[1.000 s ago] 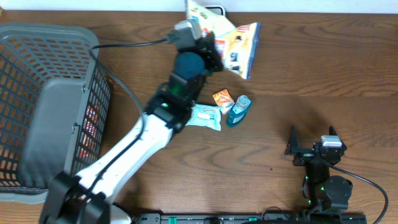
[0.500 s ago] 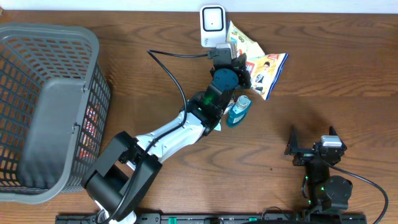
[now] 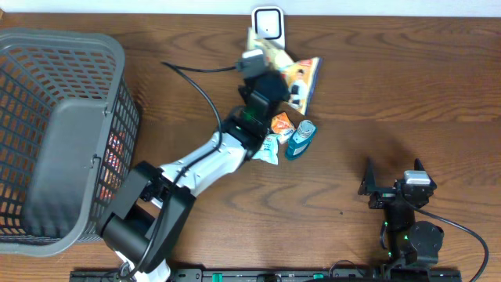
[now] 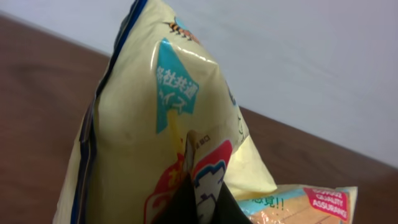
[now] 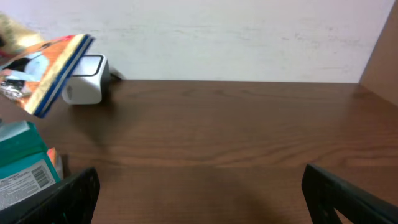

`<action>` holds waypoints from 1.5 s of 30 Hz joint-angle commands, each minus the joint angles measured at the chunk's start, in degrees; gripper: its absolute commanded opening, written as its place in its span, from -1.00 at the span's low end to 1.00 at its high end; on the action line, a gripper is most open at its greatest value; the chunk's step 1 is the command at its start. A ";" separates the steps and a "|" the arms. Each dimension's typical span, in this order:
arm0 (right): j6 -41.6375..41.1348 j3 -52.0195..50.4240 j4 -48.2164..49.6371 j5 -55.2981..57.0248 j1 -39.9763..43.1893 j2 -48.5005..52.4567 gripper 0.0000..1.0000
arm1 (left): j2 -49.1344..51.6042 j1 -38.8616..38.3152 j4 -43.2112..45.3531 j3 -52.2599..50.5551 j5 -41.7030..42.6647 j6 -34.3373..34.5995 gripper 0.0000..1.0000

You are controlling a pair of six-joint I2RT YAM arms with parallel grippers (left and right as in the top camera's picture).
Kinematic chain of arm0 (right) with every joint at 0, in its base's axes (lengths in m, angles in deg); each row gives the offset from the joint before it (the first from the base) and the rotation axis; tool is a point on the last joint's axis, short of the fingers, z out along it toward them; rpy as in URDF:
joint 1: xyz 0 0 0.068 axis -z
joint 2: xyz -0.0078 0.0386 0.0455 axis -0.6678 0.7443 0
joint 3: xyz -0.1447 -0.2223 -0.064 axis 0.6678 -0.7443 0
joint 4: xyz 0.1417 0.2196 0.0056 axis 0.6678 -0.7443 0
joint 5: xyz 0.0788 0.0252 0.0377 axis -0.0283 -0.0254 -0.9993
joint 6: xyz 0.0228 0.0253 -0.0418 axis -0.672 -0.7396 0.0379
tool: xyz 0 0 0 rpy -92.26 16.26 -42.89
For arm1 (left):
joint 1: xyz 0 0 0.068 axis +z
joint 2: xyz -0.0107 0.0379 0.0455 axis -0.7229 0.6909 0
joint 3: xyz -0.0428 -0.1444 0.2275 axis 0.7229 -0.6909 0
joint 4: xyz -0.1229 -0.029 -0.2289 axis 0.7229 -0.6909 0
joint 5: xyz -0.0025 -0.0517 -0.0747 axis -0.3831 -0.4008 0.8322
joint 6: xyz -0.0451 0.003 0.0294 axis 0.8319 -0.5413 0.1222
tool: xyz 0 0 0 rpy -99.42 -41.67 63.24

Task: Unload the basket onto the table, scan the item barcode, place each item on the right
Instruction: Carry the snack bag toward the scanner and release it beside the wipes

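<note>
Left tool (image 3: pixel 274 78) grips the snack bag (image 3: pixel 304 72) at 12 o'clock — beside the scanner (image 3: pixel 267 22). Right tool (image 3: pixel 391 182), 5 o'clock, stands wide — empty.

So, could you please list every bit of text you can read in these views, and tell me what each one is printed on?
"QUALITY ASSURANCE": pink patch, lower right in the left wrist view; the line above it is blurred.
Japanese characters: teal label on the snack bag; too blurred to quote reliably.
Barcode sticker on the teal box, right wrist view: print too small to read.
Overhead view: nothing legible.
</note>
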 commanded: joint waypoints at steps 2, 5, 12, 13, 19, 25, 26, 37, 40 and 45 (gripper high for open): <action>-0.79 -0.07 -0.22 0.07 -0.31 -0.13 0.99 | -0.24 4.42 -3.48 1.46 -2.71 8.50 -0.85; -0.79 -0.07 -0.22 0.07 -0.31 -0.13 0.99 | 0.83 6.91 -7.06 1.46 -3.13 9.81 -0.85; -0.79 -0.07 -0.22 0.07 -0.31 -0.13 0.99 | 1.86 8.74 -21.97 1.46 -9.94 17.86 -0.85; -0.79 -0.07 -0.22 0.07 -0.31 -0.13 0.99 | 1.86 8.66 -24.24 1.46 -10.14 19.82 -0.85; -0.79 -0.07 -0.22 0.07 -0.31 -0.13 0.98 | 1.88 8.48 -35.06 0.61 -9.81 33.27 -0.85; -0.79 -0.07 -0.22 0.07 -0.31 -0.13 0.98 | 1.86 7.87 -35.30 -0.17 -1.36 31.91 -0.85; -0.79 -0.07 -0.22 0.07 -0.31 -0.13 0.99 | 1.86 7.43 -35.26 -0.17 -0.68 31.63 -0.85; -0.79 -0.07 -0.22 0.07 -0.31 -0.13 0.98 | 0.37 1.38 -35.76 0.02 -5.14 27.45 0.44; -0.79 -0.07 -0.22 0.07 -0.31 -0.13 0.98 | -2.97 0.81 -36.98 0.63 -5.81 23.85 0.53; -0.79 -0.07 -0.22 0.07 -0.31 -0.13 0.98 | -11.91 0.81 -41.16 2.38 -5.62 16.94 0.74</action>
